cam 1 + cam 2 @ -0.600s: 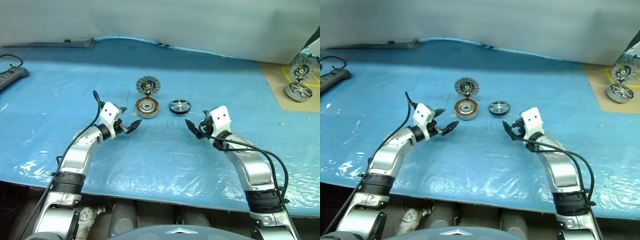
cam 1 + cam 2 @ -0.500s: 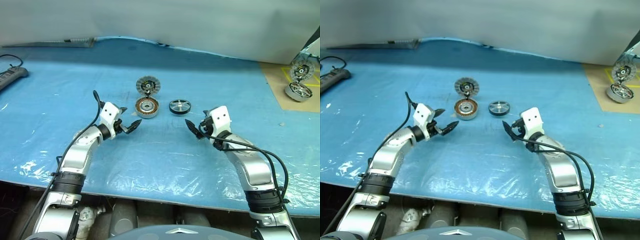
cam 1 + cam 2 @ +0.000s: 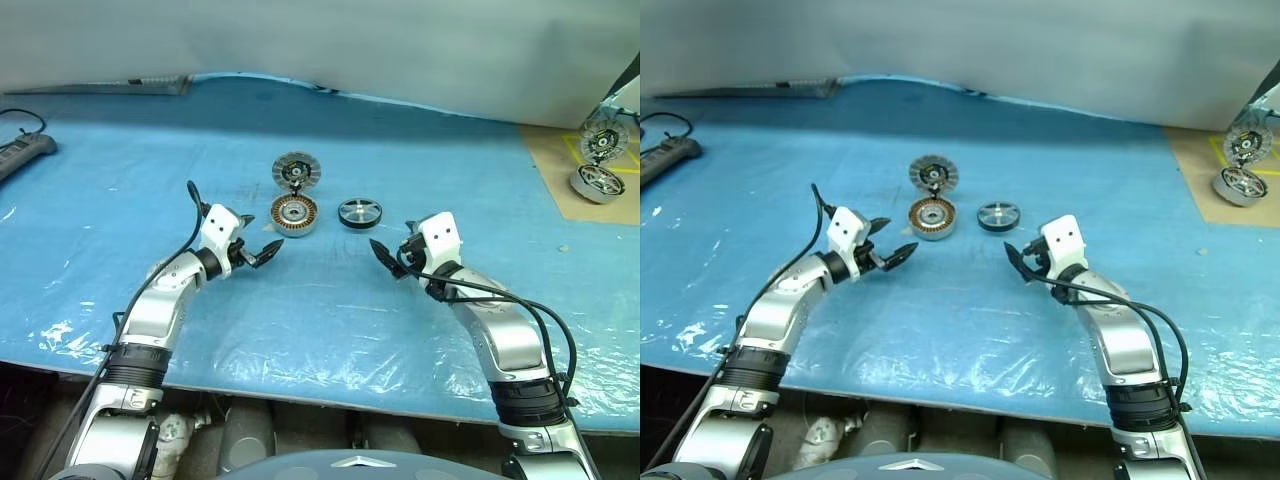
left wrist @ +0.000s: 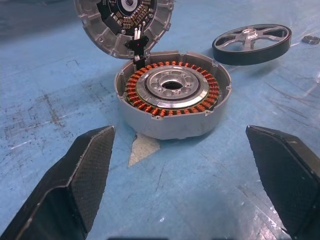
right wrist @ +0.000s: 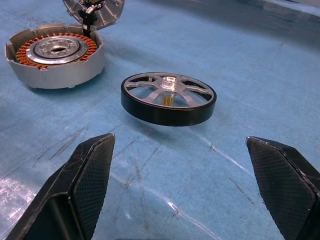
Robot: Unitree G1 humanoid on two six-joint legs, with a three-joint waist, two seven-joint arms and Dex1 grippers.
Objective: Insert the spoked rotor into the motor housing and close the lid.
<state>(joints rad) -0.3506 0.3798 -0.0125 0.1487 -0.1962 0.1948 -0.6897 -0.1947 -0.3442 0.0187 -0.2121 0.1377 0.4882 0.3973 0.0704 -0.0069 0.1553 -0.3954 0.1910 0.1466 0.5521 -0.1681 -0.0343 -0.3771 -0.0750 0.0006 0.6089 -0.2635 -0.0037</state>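
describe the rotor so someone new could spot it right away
On the blue sheet, three round parts lie between the open left gripper and right gripper. The rotor is the one nearest the right gripper, lying flat beside the housing. Unlike the copper-wound housing and the finned lid behind it, it is a black-rimmed ring with silver spokes and open gaps.

motor housing (image 3: 294,214) mid-table, lid (image 3: 296,170) just behind it, spoked rotor (image 3: 359,213) right beside

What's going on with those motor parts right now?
Both end effectors, left and right, open, empty. Spoked rotor beside motor housing, lid hinged open. Path clear.
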